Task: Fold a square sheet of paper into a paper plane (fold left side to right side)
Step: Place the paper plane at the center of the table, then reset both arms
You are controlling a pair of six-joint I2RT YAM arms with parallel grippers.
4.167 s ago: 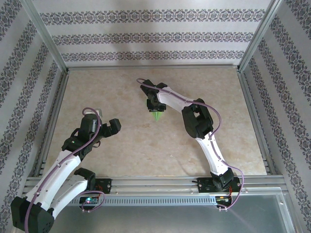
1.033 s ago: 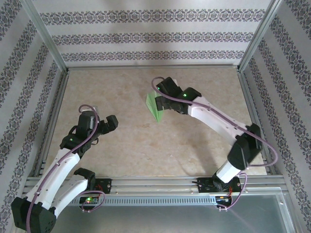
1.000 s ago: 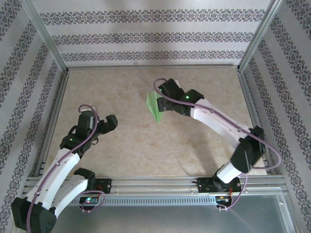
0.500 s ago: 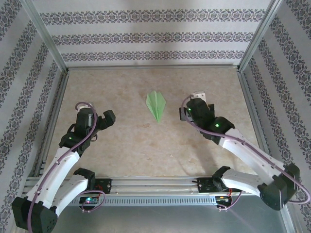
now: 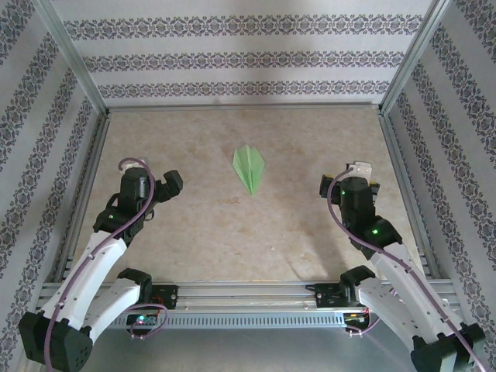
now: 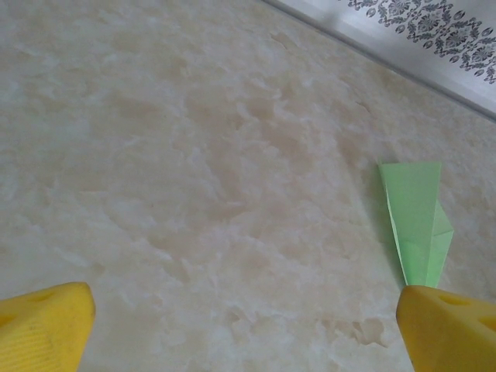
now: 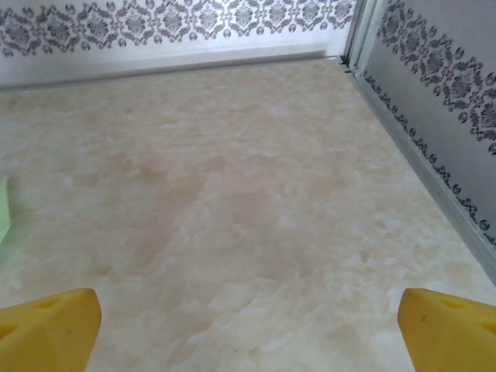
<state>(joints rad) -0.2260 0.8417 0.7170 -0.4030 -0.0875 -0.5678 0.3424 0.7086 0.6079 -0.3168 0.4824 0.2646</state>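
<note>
Plane point(image 5: 249, 167) looks basically finished, lying flat as a pointed dart on the far middle of the worktop point(image 5: 232, 232), with left end effector point(image 6: 248, 329) and right end effector point(image 7: 248, 329) both spread wide, empty and well clear, so nothing obvious is left.

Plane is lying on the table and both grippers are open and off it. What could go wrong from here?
1. The paper plane lies loose mid-table with nothing holding it; its creases may relax and the wings spread.
2. The left gripper, jaws wide, has the plane's nose just ahead of one finger in its wrist view; a forward move could shove it.
3. The right gripper sits near the right frame rail; a wide swing might clip it.
</note>
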